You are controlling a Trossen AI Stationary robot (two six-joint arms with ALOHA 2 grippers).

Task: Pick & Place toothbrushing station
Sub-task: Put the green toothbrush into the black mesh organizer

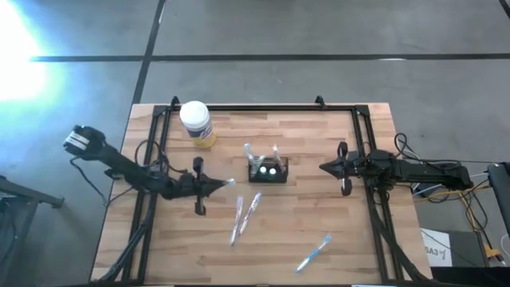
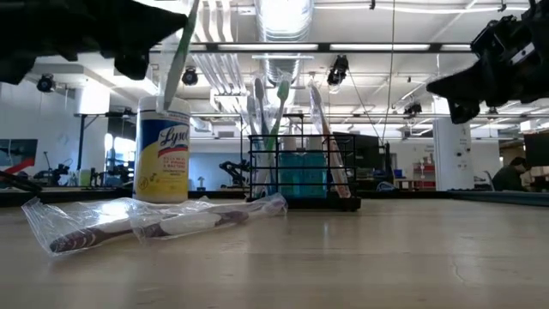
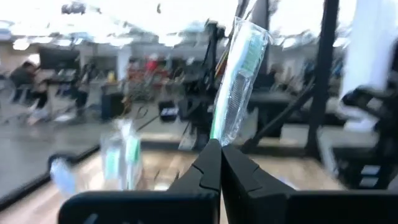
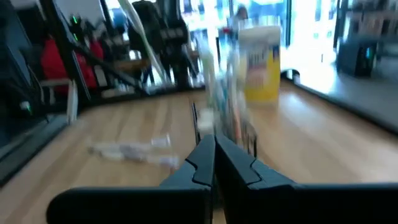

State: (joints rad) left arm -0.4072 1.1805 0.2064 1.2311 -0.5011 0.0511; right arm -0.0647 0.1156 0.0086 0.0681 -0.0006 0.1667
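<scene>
The toothbrushing station (image 1: 267, 172) is a small black mesh holder at the table's middle with toothbrushes standing in it. It also shows in the low view (image 2: 300, 176) and the right wrist view (image 4: 225, 127). My left gripper (image 1: 225, 184), left of the station, is shut on a green toothbrush in a clear wrapper (image 3: 239, 74), which also shows in the low view (image 2: 178, 60). My right gripper (image 1: 322, 167) is moving, shut, to the right of the station with nothing in it. My left gripper pinches the wrapped green toothbrush's handle (image 3: 217, 132) between its two fingertips (image 3: 208, 163). The fingers come about level from the table's left and lie across the brush. The brush stands steeply upright, slightly tilted, its bristle end (image 3: 250, 46) up, clear of the table.
A round white-lidded jar with a yellow label (image 1: 197, 124) stands at the far left. Two wrapped toothbrushes (image 1: 245, 217) lie in front of the station, and a blue one (image 1: 313, 253) lies near the front right. A black frame (image 1: 263, 107) runs round the table.
</scene>
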